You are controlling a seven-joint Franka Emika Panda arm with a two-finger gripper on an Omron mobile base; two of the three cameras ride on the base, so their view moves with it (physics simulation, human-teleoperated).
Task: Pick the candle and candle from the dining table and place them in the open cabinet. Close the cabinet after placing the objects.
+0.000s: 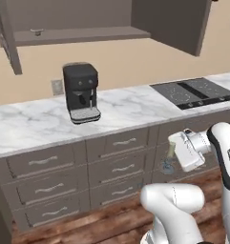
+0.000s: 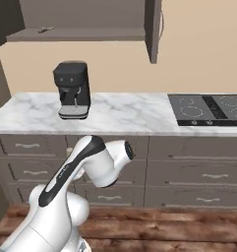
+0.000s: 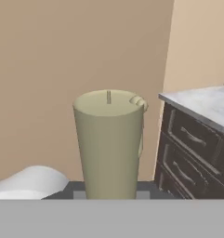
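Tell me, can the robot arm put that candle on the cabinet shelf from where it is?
No, the base must first drive closer. The end effector holds the candle low by the drawers, while the open cabinet hangs high above the counter, doors wide.

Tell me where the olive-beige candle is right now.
The olive-beige candle stands upright in the tool, close in the hand view; in the left base view it hangs before the lower drawers, below the marble counter.
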